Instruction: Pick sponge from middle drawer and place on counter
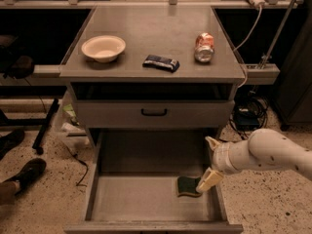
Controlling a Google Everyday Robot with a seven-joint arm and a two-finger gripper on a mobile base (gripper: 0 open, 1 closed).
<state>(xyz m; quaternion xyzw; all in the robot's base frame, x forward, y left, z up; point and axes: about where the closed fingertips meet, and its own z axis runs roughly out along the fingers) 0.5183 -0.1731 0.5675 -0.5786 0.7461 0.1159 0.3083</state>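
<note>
The sponge (pixel 186 185), dark green on top with a yellowish edge, lies on the floor of the open middle drawer (pixel 136 199), near its right wall. My gripper (pixel 209 162) reaches in from the right and is open. Its lower finger (pixel 206 180) sits at the sponge's right edge, and its upper finger (pixel 213 142) is well above, near the drawer's back right. The sponge is not held. The counter (pixel 151 28) is the grey top of the cabinet.
On the counter stand a cream bowl (pixel 103 48) at the left, a dark blue snack wrapper (pixel 161 62) in the middle and a can (pixel 204 47) at the right. The shut upper drawer front (pixel 154 112) has a black handle. Shoes (pixel 19 172) and cables lie on the floor at the left.
</note>
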